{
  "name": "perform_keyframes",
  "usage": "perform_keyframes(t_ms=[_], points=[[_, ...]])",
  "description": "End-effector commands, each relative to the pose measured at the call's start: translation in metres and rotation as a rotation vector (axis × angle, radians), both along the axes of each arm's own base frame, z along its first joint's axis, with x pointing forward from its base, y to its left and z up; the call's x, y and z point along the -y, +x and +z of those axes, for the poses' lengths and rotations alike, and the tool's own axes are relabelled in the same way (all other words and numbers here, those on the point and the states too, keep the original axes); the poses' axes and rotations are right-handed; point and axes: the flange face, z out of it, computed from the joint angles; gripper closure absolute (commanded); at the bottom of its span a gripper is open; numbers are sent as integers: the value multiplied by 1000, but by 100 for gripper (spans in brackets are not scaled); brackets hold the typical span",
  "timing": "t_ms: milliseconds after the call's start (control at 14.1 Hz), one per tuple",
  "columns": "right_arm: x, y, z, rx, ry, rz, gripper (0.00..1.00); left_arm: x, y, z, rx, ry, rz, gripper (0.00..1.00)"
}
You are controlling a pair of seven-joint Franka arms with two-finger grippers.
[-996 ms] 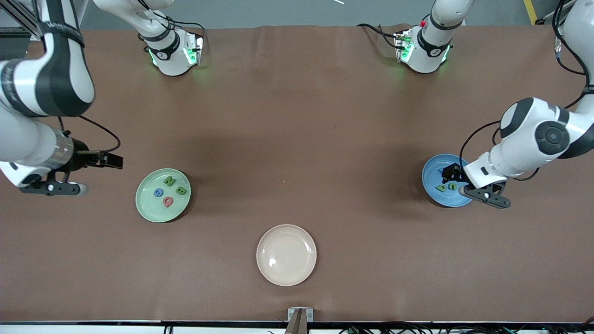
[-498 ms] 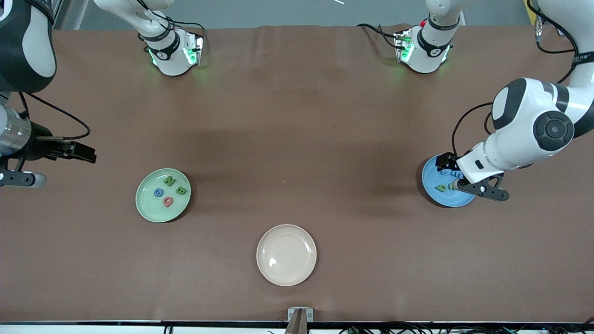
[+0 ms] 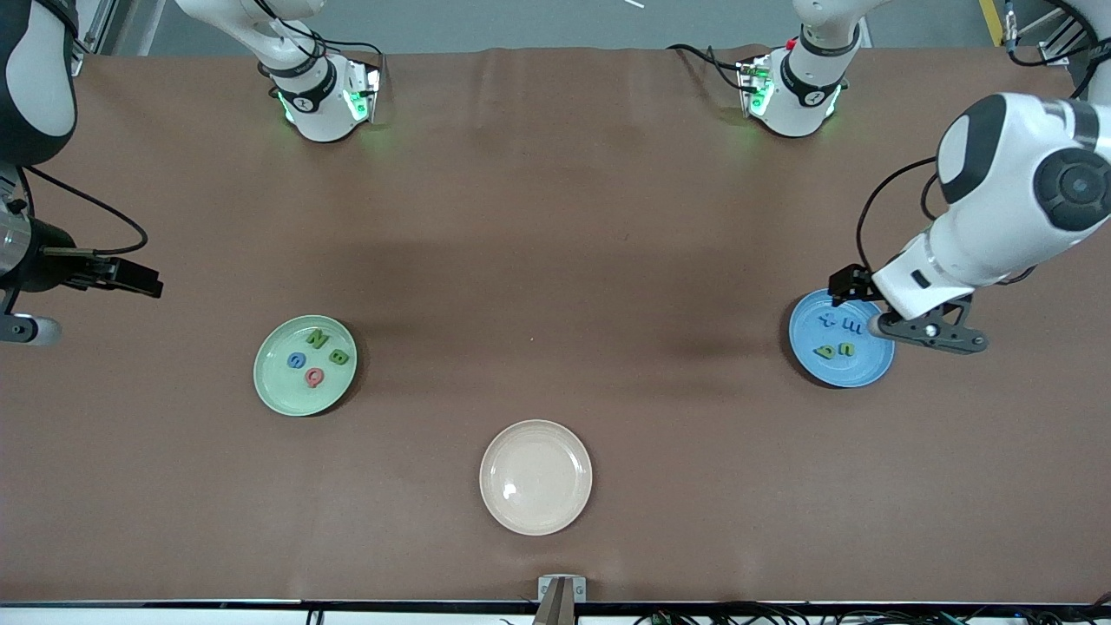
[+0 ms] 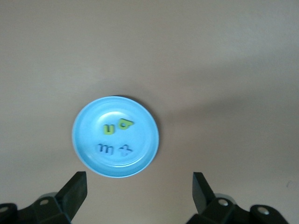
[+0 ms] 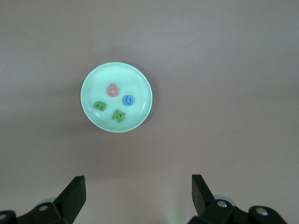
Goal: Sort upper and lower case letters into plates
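The mint green plate point(image 3: 279, 387) point(image 5: 137, 83) holds a green N point(image 3: 317, 339), green B point(image 3: 338, 356), blue G point(image 3: 297, 359) and pink Q point(image 3: 314, 376). On the blue plate point(image 3: 857, 371) point(image 4: 88, 136) lie a blue x point(image 3: 829, 319), a blue m point(image 3: 852, 327) and two green lower case letters point(image 3: 834, 351). My left gripper point(image 3: 927, 332) point(image 4: 138, 182) hangs open and empty over that plate's edge toward the left arm's end. Open and empty too, my right gripper point(image 3: 26, 330) point(image 5: 138, 184) is up at the right arm's end, well apart from the mint plate.
An empty cream-beige plate point(image 3: 535, 476) sits near the table's front edge, midway between the two arms. The arms' bases point(image 3: 325, 95) point(image 3: 794, 91) stand along the table's back edge. A brown cloth point(image 3: 555, 260) covers the table.
My left gripper has lifted off the blue plate and drifted slightly toward the table's back edge, uncovering the letters. My right arm has pulled back toward its end of the table.
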Motion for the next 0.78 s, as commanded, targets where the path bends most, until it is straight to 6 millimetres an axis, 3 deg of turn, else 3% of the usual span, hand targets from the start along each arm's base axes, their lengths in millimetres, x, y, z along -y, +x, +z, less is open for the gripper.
perform_keyframes(t_ms=[0,71,213,356,498,711], points=[[-2,-1,-2,-19,30,5,0,-33,-16,35,40,29,73,1],[-2,0,-3,-18,63,-1,0,-43,-17,51,56,35,94,1],[-2,-3,1,-11,90,-3,0,-44,-20,87,69,13,117,1],[-3,-9,9,-1,93,0,0,-65,-21,129,75,-32,165,1],[-4,-16,13,9,96,18,0,-66,-27,161,75,-32,165,1],[3,-28,22,50,92,51,0,-74,-33,183,72,-32,184,1]])
